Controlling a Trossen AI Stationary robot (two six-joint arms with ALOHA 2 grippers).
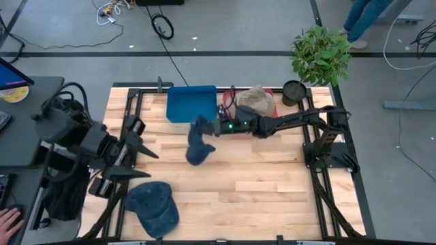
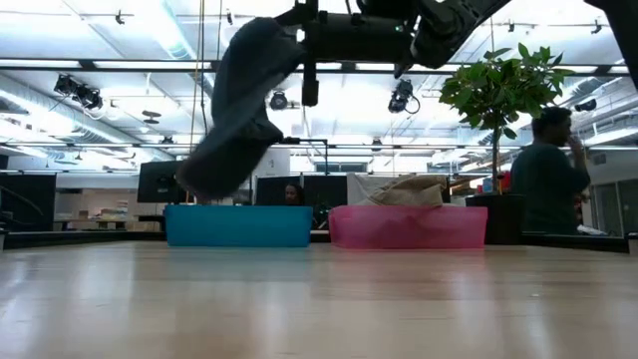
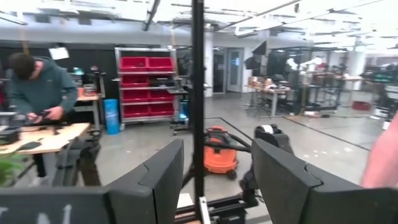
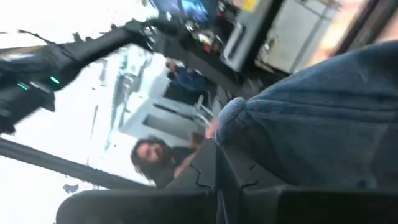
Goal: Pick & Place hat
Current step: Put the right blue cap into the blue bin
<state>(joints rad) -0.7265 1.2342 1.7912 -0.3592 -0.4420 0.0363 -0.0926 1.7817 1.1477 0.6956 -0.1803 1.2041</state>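
Above mid-table, we find the right gripper (image 1: 204, 126) clamped on a hanging hat (image 1: 198, 145); blue bin (image 1: 191, 103) lies at twelve o'clock; left gripper (image 1: 143, 162) apart, idle.

The right arm is reaching in from three o'clock, stretched almost flat across the far half of the table, elbow slightly raised near its base and forearm running level toward nine o'clock. The right gripper (image 1: 206, 128) is hanging high above the boards near the table's centre, its fingers (image 4: 233, 177) pinching tight on the blue hat (image 1: 198, 144), which is dangling below it. The left arm is sitting folded at nine o'clock, and the left gripper (image 1: 142, 162) is pointing toward three o'clock, fingers (image 3: 163, 177) spread wide apart, holding nothing.
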